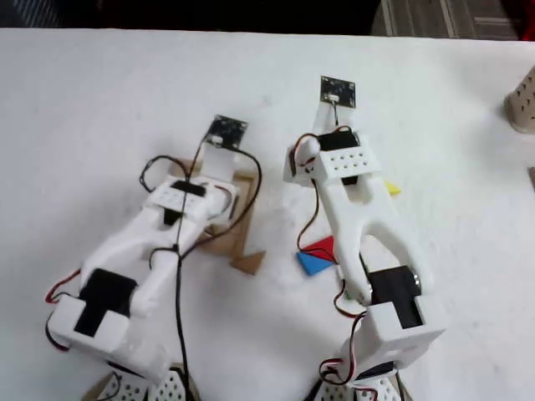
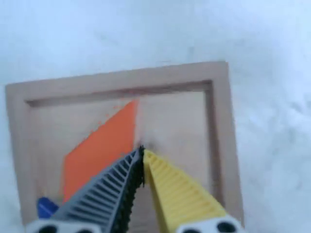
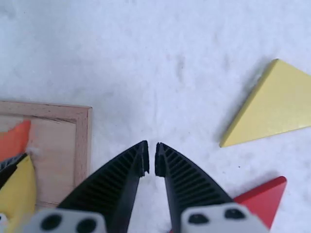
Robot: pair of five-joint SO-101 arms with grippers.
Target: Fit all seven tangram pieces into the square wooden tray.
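Orange parallelogram tangram piece [image 2: 99, 145] lies in the square wooden tray [image 2: 223, 126], touching the tips of your closed, empty left gripper [image 2: 142, 153], so nudge it gently flush to the wall while the nearly closed right gripper [image 3: 151, 158] hovers near the yellow triangular piece [image 3: 272, 104].

Tray [image 1: 237, 241] mostly beneath left arm [image 1: 138, 259]

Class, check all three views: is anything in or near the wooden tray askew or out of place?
The orange piece lies in the tray with its long edges slanted to the walls. The yellow piece, red piece and blue piece lie outside it on the table.
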